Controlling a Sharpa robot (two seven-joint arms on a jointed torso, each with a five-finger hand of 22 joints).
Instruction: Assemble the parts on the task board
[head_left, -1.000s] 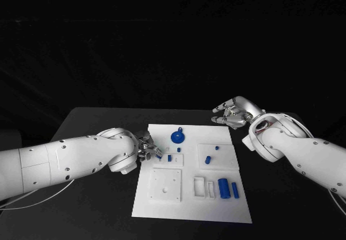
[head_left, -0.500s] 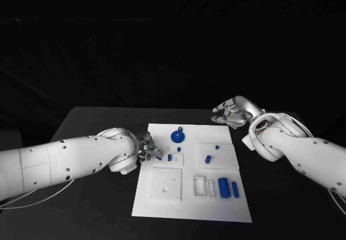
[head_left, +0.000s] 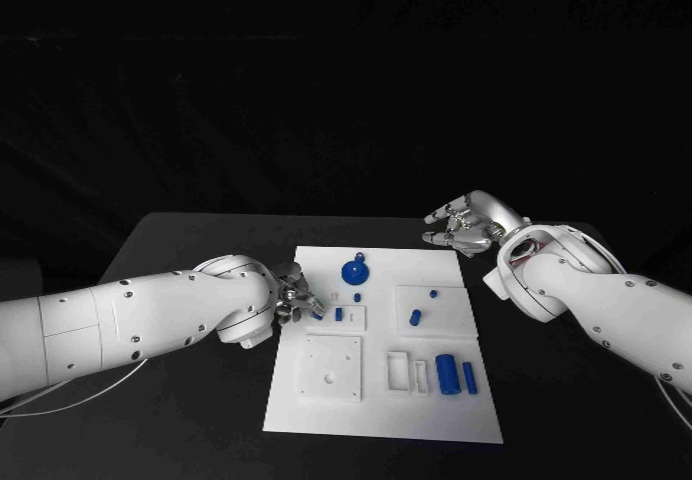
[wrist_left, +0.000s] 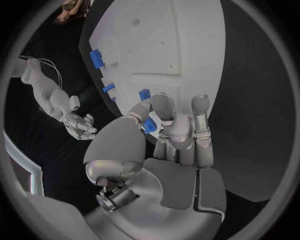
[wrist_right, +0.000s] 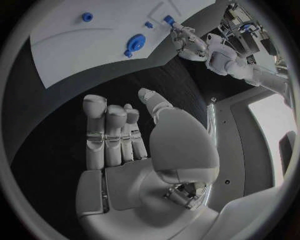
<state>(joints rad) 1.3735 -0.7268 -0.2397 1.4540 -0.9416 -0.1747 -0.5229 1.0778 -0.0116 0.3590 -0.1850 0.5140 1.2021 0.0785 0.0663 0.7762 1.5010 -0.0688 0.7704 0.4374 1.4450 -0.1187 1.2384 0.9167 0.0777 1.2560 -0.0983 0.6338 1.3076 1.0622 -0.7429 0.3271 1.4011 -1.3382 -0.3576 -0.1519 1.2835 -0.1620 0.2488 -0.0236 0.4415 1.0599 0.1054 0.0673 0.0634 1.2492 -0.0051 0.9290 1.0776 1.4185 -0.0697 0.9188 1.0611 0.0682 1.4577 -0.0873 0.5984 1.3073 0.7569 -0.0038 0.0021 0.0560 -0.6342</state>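
Fingertips of the left hand (head_left: 293, 296) are pinched narrow around a small blue plastic block (wrist_left: 149, 125), held just above the left edge of the flat white rectangular task board (head_left: 433, 425). In the left wrist view the little block sits right between the thumb and the curled fingers (wrist_left: 167, 107), so it's clearly gripped, not lying loose.

Just past those fingertips there's another small blue peg (head_left: 339, 314) standing in a raised white square on the board, and a tiny blue stub (head_left: 358, 298) next to it. A bit beyond that is a round blue disc part with a knob (head_left: 353, 272), near the far edge of the board.

The right hand (head_left: 463, 227) hovers off the far right corner of the board, over the black table (head_left: 188, 250). It's holding nothing: in the right wrist view its fingers (wrist_right: 106, 131) are stretched out side by side with the thumb standing apart from them, palm empty.

Well away from either set of fingers, near the board's right side, there's a short blue cylinder (head_left: 415, 319) and a tiny blue pin (head_left: 431, 295). Closer to the near edge, a fat blue cylinder (head_left: 447, 374) and a slimmer blue bar (head_left: 470, 377) lie side by side, next to white slotted frames (head_left: 405, 372) and a square white plate with holes (head_left: 330, 368).
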